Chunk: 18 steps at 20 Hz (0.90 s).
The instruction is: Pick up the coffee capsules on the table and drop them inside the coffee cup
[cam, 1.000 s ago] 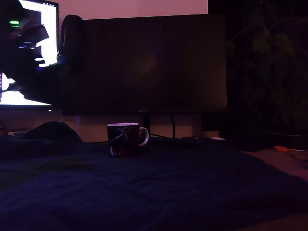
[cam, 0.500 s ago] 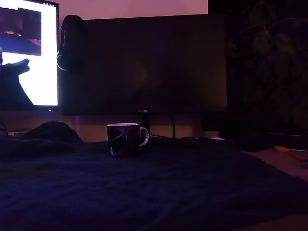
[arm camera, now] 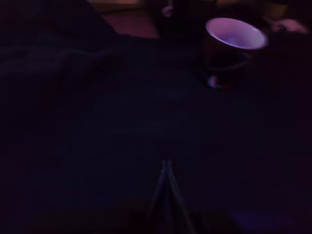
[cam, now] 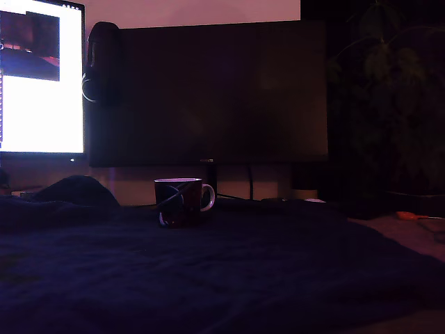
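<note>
Well ahead of the hand (arm camera: 166, 168), the coffee cup (arm camera: 233, 48) stands upright on dark cloth (cam: 229, 271); its fingertips meet, gripping nothing.

Coffee cup (cam: 182, 201): dark mug, thin light curved lines across side, white handle toward the exterior view's right, pale inner rim; stood upright on dark cloth over the table, before a dark monitor. Seen from above in wrist view (arm camera: 235, 46), mouth open. Capsules not discernible in the dim light.
</note>
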Available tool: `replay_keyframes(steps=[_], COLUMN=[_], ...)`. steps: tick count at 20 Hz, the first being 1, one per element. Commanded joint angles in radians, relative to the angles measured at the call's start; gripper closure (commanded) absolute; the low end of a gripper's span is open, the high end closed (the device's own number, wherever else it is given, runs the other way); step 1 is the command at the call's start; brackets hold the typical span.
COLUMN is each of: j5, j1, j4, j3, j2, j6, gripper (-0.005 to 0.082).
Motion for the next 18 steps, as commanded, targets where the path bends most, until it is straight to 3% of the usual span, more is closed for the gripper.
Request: replay_keyframes(steps=[1, 5, 8, 13, 18], j5=[0.003, -0.007, -0.061, -0.151, -0.196], j1=[0.003, 0.003, 0.001, -0.010, -0.014], j4=[0.016, 0.018, -0.002, -0.113, -0.254], j3=[-0.048, -0.127, -0.183, -0.223, -0.223], j2=[-0.053, -0.191, -0.304, -0.472, -0.639], j6=[-0.022, -0.074, -0.110, -0.101, -0.074], gripper=[0.0790, 0.0790, 0.0790, 0.0790, 0.0790])
